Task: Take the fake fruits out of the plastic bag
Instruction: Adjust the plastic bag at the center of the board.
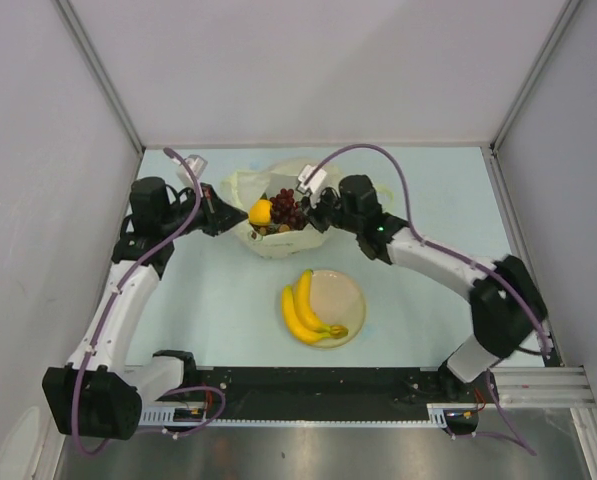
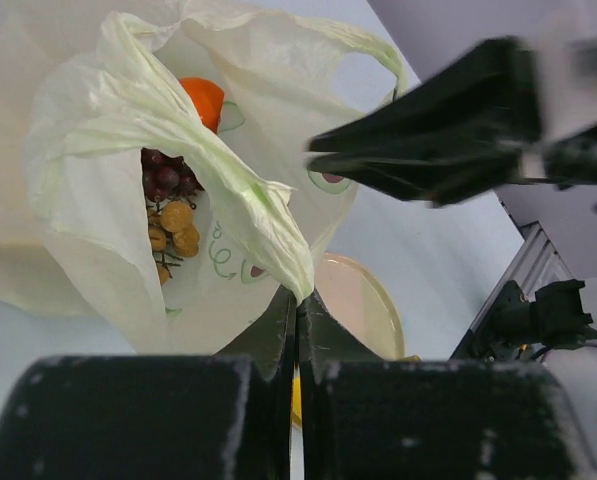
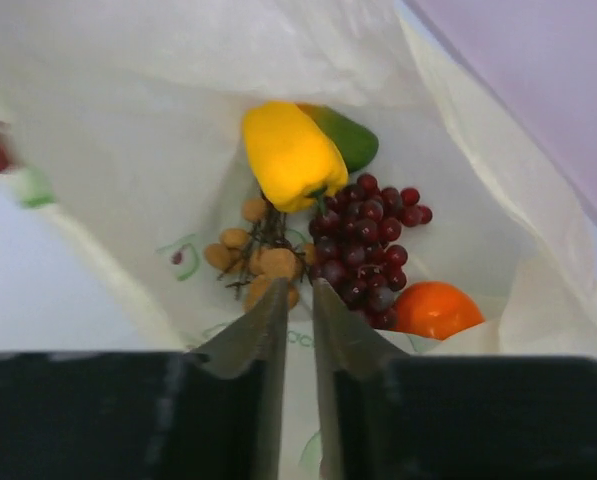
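The plastic bag (image 1: 250, 188) lies at the table's back middle with its mouth open. My left gripper (image 1: 221, 215) is shut on the bag's rim (image 2: 299, 297) and holds it up. My right gripper (image 1: 311, 212) hovers at the bag's right side inside the mouth (image 3: 298, 288), jaws a narrow gap apart with nothing between them. Inside lie a yellow lumpy fruit (image 3: 288, 155), a red-green mango (image 3: 350, 137), dark grapes (image 3: 368, 240), an orange (image 3: 436, 310) and brown stemmed bits (image 3: 258, 262). Two yellow bananas (image 1: 303, 310) lie on the cream plate (image 1: 348, 300).
The plate sits in front of the bag, between the two arms. Grey walls (image 1: 48, 150) close in the table on the left, back and right. The right arm's links (image 1: 448, 265) stretch across the right half of the table.
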Controlling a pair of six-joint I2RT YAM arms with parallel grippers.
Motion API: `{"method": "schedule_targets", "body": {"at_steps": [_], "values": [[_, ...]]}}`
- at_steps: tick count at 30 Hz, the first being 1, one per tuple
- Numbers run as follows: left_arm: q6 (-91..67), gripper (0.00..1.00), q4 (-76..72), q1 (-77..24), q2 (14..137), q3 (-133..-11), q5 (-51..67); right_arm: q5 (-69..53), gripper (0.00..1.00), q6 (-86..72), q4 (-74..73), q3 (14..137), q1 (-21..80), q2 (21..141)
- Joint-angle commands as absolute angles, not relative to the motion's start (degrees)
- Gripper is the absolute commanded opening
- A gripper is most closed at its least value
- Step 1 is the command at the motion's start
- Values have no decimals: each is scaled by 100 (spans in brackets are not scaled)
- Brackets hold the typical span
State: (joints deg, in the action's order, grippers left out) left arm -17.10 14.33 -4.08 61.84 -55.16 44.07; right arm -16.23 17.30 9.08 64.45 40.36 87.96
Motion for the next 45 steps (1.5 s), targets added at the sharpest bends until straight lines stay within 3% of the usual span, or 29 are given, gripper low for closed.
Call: {"method": "schedule_targets", "body": {"at_steps": [1, 4, 12, 18, 30, 31, 35, 38, 45], "values": [[-1802, 0, 1406, -413, 5820, -5423, 4588, -871, 14, 1914, 1425, 7082, 4034, 9973], [-1679, 0, 1441, -413, 5626, -5467, 4605, -222, 0, 1934, 1319, 7181, 3964, 10599], [-1994, 0, 1240, -396, 5431, -5160, 4482, -157, 0, 1047, 27, 6208, 4034, 9581], [-2486, 0, 1116, -396, 5748, -4668, 4456, -395, 0, 642, 404, 5177, 4236, 9483], [-2505, 0, 941, -396, 5730, -4465, 4359, -623, 0, 1291, 1010, 6661, 4140, 9578], [-2496, 1, 932, -404, 5765, -4543, 4403, -711, 3, 1449, 985, 6784, 4140, 9676], [-2444, 0, 958, -404, 5967, -4842, 4614, -1142, 47, 2685, 625, 7320, 4105, 10256], [-2408, 0, 967, -404, 6082, -5001, 4597, -1666, 55, 3703, -443, 8023, 3938, 10731], [-2373, 0, 888, -404, 6275, -5290, 4614, -2602, 56, 5131, -2502, 9911, 3375, 11644]]}}
